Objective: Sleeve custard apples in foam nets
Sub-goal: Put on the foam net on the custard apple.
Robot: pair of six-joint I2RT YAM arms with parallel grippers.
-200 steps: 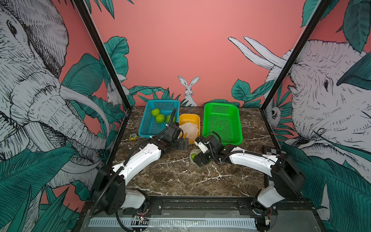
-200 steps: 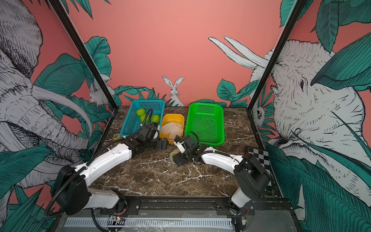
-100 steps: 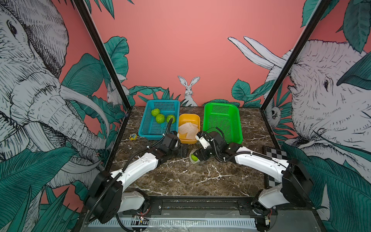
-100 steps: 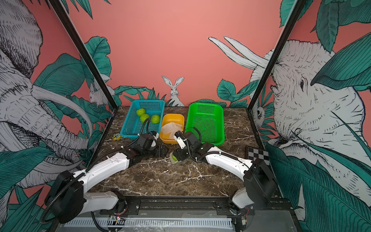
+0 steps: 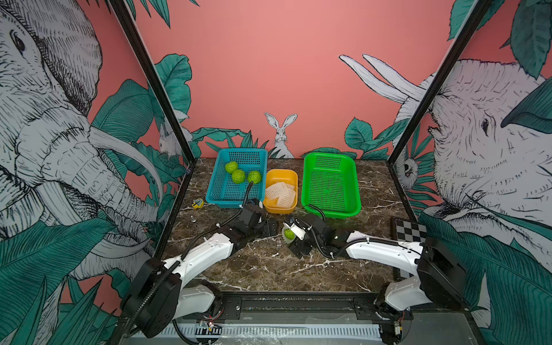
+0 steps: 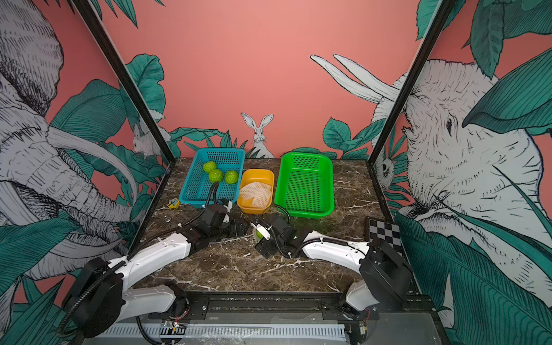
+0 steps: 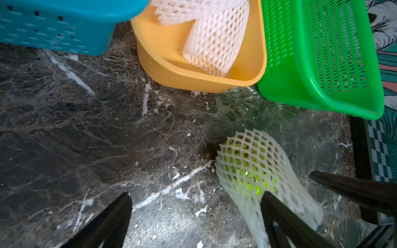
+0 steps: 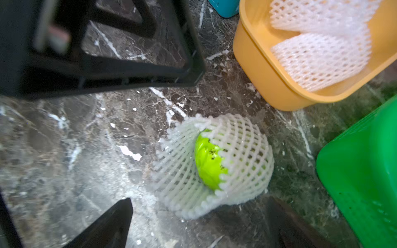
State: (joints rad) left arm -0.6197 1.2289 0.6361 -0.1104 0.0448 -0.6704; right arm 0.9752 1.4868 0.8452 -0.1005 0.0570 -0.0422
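A custard apple, partly sleeved in a foam net, lies on the tabletop just in front of the yellow tub. The left tool and right tool flank it, each spread wide, gripping nothing.

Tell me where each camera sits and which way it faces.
Top views: high in front, facing down and back; the left arm and right arm show.
Left wrist: on the left arm, facing the table; the open left gripper shows.
Right wrist: on the right arm, facing the apple in its net; the open right gripper shows.
Shared: both wrist views hold the apple and tub.
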